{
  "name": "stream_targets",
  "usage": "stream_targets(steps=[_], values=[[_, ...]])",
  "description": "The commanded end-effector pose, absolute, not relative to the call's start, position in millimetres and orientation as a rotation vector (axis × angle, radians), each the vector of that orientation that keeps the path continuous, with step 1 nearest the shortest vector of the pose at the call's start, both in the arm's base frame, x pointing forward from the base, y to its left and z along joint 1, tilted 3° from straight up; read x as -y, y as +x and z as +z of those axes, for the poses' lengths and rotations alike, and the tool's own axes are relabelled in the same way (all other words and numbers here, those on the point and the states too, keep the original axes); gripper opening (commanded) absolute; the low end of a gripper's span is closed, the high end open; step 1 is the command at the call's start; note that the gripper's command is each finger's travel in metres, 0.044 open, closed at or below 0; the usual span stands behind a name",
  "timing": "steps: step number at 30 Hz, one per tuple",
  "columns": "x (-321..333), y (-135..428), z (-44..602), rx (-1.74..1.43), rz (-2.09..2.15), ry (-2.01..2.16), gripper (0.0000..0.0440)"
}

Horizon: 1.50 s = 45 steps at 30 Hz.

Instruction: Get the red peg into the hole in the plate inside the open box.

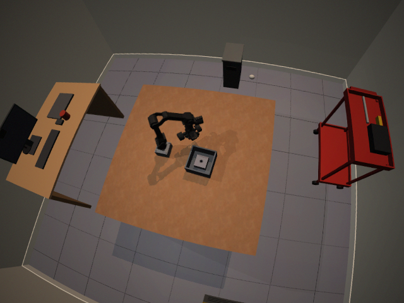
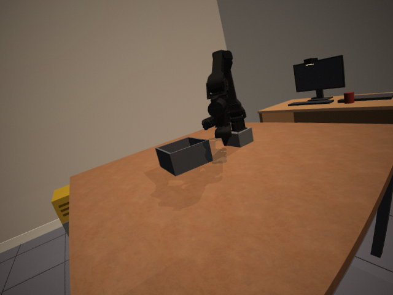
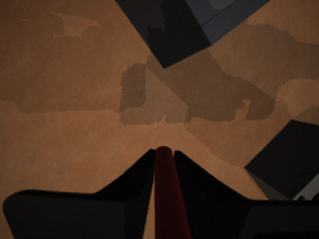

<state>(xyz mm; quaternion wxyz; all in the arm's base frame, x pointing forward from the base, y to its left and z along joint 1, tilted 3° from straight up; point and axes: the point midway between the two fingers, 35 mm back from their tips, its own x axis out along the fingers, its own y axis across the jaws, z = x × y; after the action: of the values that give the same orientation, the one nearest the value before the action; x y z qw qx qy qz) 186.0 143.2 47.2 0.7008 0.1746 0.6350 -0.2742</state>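
Peg sits clamped in my gripper, outside the open box. Swinging across too low could knock the wall; a tilted grip could jam it at the hole. I can't tell whether it clears the wall.

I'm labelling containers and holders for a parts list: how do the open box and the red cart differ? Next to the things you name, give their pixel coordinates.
The open box (image 1: 212,163) (image 2: 191,158) is grey; the red cart (image 1: 353,130) is red. The open box sits on the table; the red cart stands on the floor, on casters.
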Motion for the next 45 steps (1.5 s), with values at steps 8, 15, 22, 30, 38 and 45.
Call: stream_targets(steps=[8, 15, 22, 30, 38, 45], values=[[-129, 218, 95, -1.306, -0.659, 0.463, 0.0000], [-110, 242, 108, -1.239, -0.722, 0.525, 0.0000], [-85, 268, 115, -1.186, -0.774, 0.571, 0.0000], [-54, 295, 111, -1.151, -0.810, 0.595, 0.0000], [-25, 318, 99, -1.156, -0.807, 0.595, 0.0000], [-8, 331, 84, -1.200, -0.769, 0.578, 0.0000]])
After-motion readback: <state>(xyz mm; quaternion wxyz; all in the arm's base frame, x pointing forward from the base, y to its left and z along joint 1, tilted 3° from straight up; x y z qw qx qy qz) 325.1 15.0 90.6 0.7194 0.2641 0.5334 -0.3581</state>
